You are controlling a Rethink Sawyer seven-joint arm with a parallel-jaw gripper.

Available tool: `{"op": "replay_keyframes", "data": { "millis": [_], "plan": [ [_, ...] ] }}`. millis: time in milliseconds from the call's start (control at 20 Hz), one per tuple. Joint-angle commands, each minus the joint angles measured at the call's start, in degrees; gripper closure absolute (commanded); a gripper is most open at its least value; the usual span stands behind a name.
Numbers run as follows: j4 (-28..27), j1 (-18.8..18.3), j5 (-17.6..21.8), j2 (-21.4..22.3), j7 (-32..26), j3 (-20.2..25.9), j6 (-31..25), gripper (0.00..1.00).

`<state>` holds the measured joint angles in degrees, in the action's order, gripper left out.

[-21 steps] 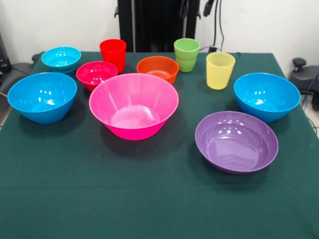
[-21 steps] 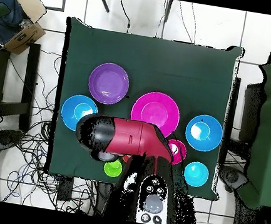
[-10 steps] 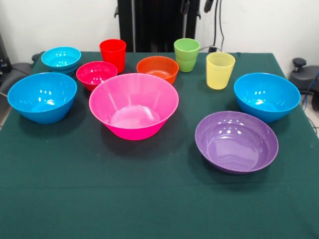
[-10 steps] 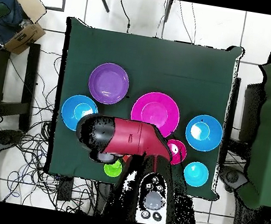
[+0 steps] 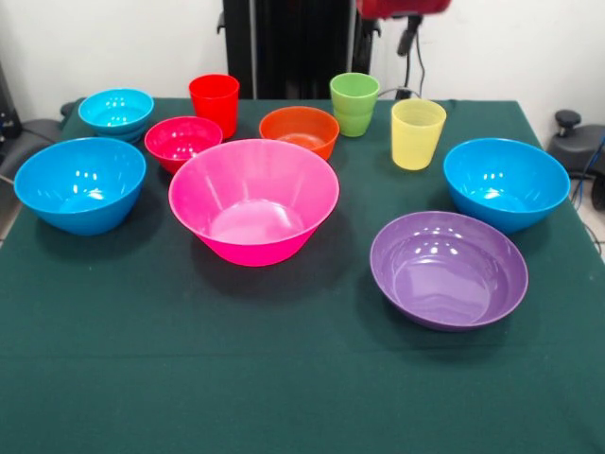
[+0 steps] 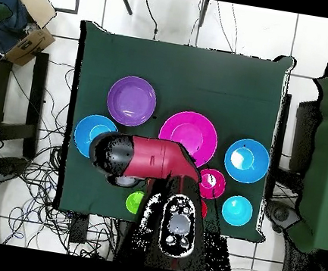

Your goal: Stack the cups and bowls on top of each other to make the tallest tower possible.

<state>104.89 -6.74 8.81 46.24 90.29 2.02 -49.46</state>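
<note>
Red housing of my arm (image 5: 404, 8) now shows at the top edge of the front view, absent a moment ago; I judge I am swinging out toward the cups; gripper state I cannot tell. Left to right: blue bowl (image 5: 79, 183), cyan bowl (image 5: 116, 111), magenta-red bowl (image 5: 182, 141), red cup (image 5: 215, 102), pink bowl (image 5: 253, 200), orange bowl (image 5: 299, 130), green cup (image 5: 354, 103), yellow cup (image 5: 417, 133), purple bowl (image 5: 448, 269), second blue bowl (image 5: 506, 183); all glossy, upright, apart on the green cloth (image 5: 284, 378); only the cyan bowl is stacked, on another like it.

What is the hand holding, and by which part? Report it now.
Nothing, as far as the views show: the cups and bowls all rest on the table, and the arm is up above them, lifting none.
</note>
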Motion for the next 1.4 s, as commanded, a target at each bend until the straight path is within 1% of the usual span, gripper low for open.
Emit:
{"op": "replay_keyframes", "data": {
  "millis": [50, 200, 500, 650, 800, 900, 1050, 1200, 1400],
  "plan": [
    [-11.27, 2.24, -1.19, -10.71, 9.08, 4.33, 3.09, 0.0],
    [-13.57, 2.37, -2.1, -11.9, 8.68, 4.44, 2.24, 0.0],
    [-17.75, 3.0, -2.26, -13.88, 7.89, 3.93, -0.74, 0.0],
    [-20.92, 2.73, -2.64, -14.42, 6.8, 4.11, -4.18, 0.0],
    [-24.47, 2.46, -3.0, -14.97, 5.54, 4.26, -8.91, 0.0],
    [-25.84, 2.41, -3.26, -15.05, 5.13, 4.29, -11.18, 0.0],
    [-27.26, 2.54, -3.47, -15.36, 5.08, 4.22, -12.8, 0.0],
    [-27.34, 2.49, -3.64, -15.17, 4.79, 4.34, -13.18, 0.0],
    [-30.71, 2.7, -3.68, -16.07, 4.64, 4.55, -16.48, 0.0]
  ]
}}
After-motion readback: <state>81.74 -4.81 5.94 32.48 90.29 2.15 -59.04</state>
